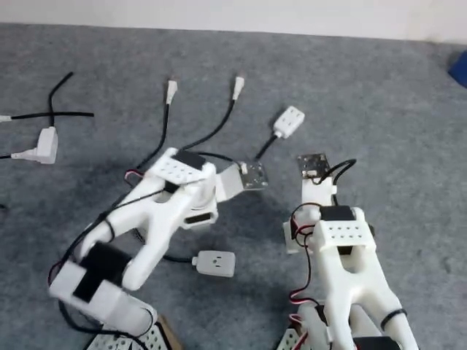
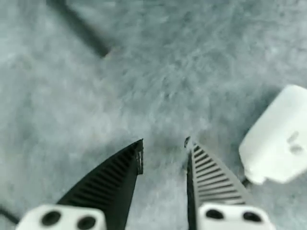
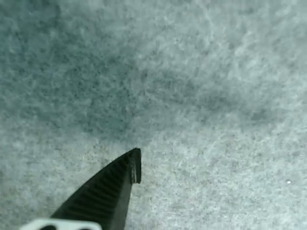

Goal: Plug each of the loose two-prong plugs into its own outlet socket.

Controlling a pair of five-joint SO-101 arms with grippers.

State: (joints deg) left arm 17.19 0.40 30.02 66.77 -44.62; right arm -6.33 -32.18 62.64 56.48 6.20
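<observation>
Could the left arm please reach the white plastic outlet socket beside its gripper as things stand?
Probably yes: the part-open left gripper sits beside the white plastic outlet socket, only bare grey carpet between.

I'm working over a worktop (image 1: 394, 95) covered in grey, felt-like matting, its fuzzy mottled nap plain up close in both wrist views. A pale strip (image 1: 219, 13) runs along its far edge, and a blue corner (image 1: 460, 67) pokes in beside it. The light is soft and even, with faint shadows.

table cover (image 1: 408, 109): matt fuzzy felt | outlet socket (image 1: 215, 263): smooth plastic | left end effector fingers (image 2: 112, 179): ribbed matt plastic
</observation>
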